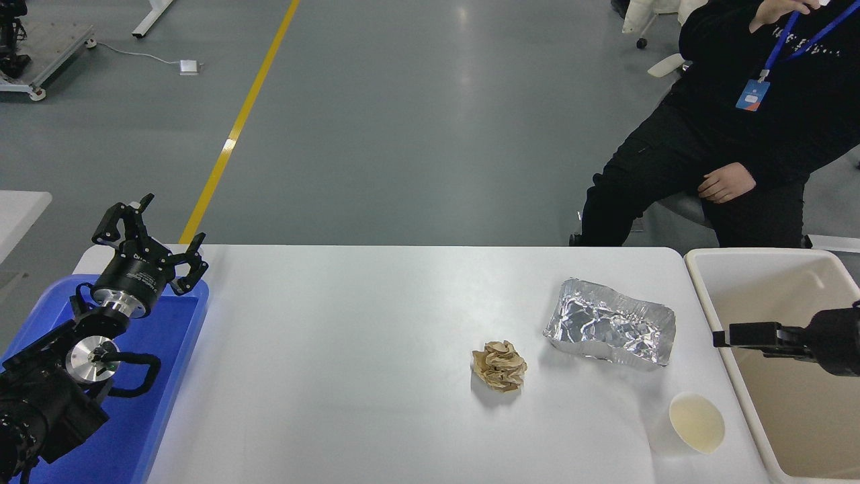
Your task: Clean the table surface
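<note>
The white table surface (336, 376) holds a crumpled brown paper ball (499, 366), a crushed foil tray (610, 324) to its right, and a white paper cup (696, 421) standing upright near the front right edge. My right gripper (739, 334) comes in from the right edge, low over the beige bin (699, 282), pointing mostly down, tilted to the left, and apart from the foil tray. It is seen edge-on and holds nothing I can see. My left gripper (158, 238) is open and empty, parked above the blue tray (171, 349) at the lower left.
A person in black sits at the far right side, one hand (722, 182) resting on a knee. The beige bin stands against the table's right end and the blue tray against its left end. Grey floor with a yellow line lies beyond.
</note>
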`<state>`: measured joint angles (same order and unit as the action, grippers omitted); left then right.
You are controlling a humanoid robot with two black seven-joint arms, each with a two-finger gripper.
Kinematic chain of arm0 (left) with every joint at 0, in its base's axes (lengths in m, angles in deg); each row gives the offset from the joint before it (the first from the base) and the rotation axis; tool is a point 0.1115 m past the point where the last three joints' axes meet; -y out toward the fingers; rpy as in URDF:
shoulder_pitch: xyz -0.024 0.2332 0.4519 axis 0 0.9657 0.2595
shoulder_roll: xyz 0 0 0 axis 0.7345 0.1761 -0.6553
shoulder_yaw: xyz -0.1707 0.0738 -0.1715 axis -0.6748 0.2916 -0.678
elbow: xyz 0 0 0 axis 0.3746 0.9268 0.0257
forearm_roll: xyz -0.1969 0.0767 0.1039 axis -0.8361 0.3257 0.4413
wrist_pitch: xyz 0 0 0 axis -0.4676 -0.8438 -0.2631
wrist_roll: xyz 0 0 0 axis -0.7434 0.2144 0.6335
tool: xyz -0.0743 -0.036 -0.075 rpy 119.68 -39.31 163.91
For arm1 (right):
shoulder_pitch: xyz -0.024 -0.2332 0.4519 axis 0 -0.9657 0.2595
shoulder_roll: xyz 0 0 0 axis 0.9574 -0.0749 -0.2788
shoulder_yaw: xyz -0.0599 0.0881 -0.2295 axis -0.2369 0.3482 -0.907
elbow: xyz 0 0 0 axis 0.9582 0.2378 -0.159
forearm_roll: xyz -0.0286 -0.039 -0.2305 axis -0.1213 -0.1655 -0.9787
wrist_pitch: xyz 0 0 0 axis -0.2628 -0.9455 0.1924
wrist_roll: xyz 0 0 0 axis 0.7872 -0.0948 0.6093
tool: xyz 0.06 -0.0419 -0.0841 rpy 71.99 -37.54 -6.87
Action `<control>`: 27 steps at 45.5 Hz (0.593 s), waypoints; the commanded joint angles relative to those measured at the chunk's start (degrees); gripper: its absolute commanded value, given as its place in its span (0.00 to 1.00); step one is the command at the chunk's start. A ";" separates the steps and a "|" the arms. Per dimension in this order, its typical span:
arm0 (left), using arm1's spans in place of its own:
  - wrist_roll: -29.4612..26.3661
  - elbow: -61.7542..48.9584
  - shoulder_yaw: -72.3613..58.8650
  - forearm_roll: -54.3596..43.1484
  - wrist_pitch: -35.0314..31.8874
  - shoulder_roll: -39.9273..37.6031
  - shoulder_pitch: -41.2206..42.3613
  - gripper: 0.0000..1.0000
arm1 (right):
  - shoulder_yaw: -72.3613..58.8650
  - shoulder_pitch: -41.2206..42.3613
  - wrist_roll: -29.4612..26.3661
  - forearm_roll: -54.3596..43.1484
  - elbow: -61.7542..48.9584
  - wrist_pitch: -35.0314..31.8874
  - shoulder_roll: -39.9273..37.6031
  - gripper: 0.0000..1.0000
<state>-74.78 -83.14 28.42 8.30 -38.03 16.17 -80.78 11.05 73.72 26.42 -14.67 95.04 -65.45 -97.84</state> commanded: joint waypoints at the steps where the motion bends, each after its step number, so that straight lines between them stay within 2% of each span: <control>1: -0.01 0.00 0.00 -0.01 0.00 0.00 0.00 1.00 | -1.62 0.01 0.13 -4.39 4.49 -1.53 -4.17 0.99; 27: -0.01 0.00 0.00 0.08 0.00 0.00 0.00 1.00 | -2.85 -1.22 -0.66 -3.77 11.62 -2.50 -5.14 0.99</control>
<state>-74.80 -83.14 28.42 8.29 -38.03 16.17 -80.79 8.69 72.79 26.14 -18.68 104.84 -67.58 -102.98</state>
